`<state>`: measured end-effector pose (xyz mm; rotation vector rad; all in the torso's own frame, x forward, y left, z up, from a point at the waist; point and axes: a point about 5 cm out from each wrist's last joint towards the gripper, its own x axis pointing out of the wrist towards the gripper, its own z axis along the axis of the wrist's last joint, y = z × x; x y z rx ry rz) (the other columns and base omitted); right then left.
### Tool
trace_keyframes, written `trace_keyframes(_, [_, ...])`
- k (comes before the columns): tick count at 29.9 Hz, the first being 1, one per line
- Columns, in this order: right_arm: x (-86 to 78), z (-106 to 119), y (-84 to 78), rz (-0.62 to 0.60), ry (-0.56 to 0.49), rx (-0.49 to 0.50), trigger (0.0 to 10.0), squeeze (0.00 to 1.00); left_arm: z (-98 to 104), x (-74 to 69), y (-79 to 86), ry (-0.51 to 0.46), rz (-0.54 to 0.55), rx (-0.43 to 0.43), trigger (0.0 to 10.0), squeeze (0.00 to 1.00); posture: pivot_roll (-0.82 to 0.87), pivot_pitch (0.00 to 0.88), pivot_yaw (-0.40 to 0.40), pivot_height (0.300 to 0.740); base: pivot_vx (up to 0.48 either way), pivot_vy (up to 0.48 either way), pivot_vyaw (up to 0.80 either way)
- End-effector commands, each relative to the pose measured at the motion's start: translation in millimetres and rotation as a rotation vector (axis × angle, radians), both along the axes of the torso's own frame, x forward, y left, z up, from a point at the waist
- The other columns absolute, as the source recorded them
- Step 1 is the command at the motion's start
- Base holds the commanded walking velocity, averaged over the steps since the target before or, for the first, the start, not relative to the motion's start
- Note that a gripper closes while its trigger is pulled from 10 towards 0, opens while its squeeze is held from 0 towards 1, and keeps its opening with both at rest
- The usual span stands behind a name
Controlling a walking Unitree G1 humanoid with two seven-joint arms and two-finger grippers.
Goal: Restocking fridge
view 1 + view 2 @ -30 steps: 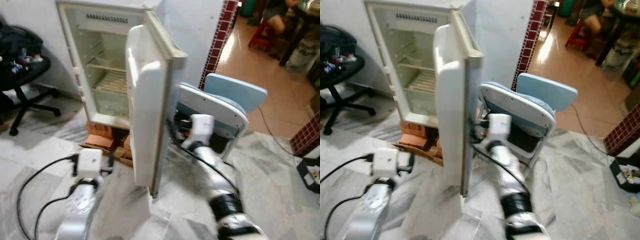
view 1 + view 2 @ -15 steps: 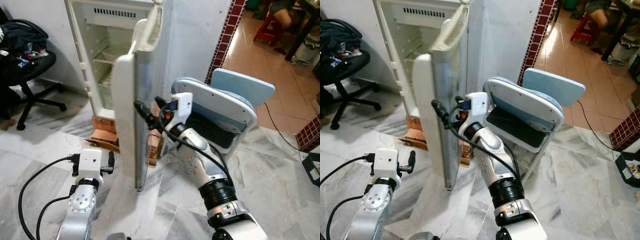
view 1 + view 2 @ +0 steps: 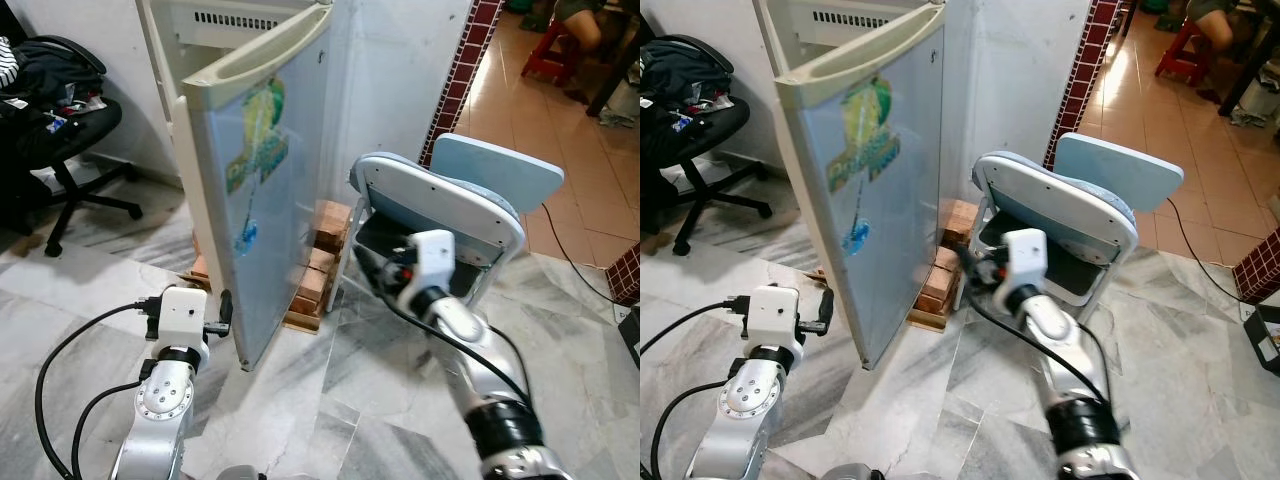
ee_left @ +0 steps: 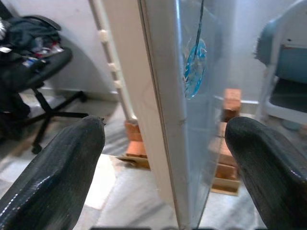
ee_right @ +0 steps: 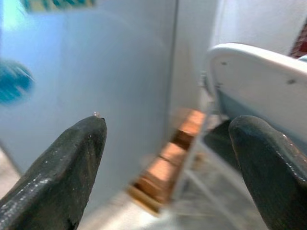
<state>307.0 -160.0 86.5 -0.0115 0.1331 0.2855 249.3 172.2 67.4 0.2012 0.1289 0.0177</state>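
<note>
The white fridge (image 3: pixel 385 80) stands on bricks. Its door (image 3: pixel 265 230) is about half open, outer face with a green, yellow and blue sticker (image 3: pixel 250 165) turned towards me. My left gripper (image 3: pixel 224 310) is low beside the door's bottom free corner. In the left wrist view it (image 4: pixel 165 125) is open, with the door's edge (image 4: pixel 158 120) ahead between the fingers. My right gripper (image 3: pixel 378 272) is open to the right of the door, in front of the chair, apart from the door. In the right wrist view it (image 5: pixel 168 122) is empty.
Red bricks (image 3: pixel 320 250) prop the fridge. A light blue and white plastic chair (image 3: pixel 450 195) leans right of it, close behind my right arm. A black office chair (image 3: pixel 60 120) piled with things stands at the left. A black cable (image 3: pixel 55 360) trails on the marble floor. A person (image 3: pixel 580 15) sits far right.
The fridge door has swung from wide open to about half open. My right gripper has left the door's edge and dropped back towards the chair. The camera has shifted.
</note>
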Motion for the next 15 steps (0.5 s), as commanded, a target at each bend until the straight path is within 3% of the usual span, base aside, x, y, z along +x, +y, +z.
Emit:
trace_keyframes(1, [1.7, 8.2, 3.6, 0.004, -0.024, -0.02, 10.0, 0.0, 3.5, -0.4, 7.0, -0.018, 0.022, 0.021, 10.0, 0.0, 0.07, 0.0, -0.024, 0.74, 0.0, 0.48, 0.0])
trace_keyframes(6, [-17.2, 10.6, -1.6, 0.028, -0.054, -0.095, 10.0, 0.0, -3.3, -4.6, 6.7, 0.0, 0.004, 0.034, 10.0, 0.0, 0.04, 0.0, -0.026, 0.74, 0.0, 0.48, 0.0])
trace_keyframes(10, [-23.3, -4.4, -13.6, -0.155, 0.004, -0.026, 10.0, 0.0, 1.4, -3.1, 0.1, -0.045, -0.033, 0.021, 10.0, 0.0, 0.05, 0.0, -0.039, 0.74, 0.0, 0.48, 0.0])
trace_keyframes(15, [-18.1, -1.2, -22.4, -0.397, -0.021, 0.041, 10.0, 0.0, 3.7, 3.0, 13.7, -0.054, 0.026, 0.027, 10.0, 0.0, 0.05, 0.0, -0.017, 0.74, 0.0, 0.48, 0.0])
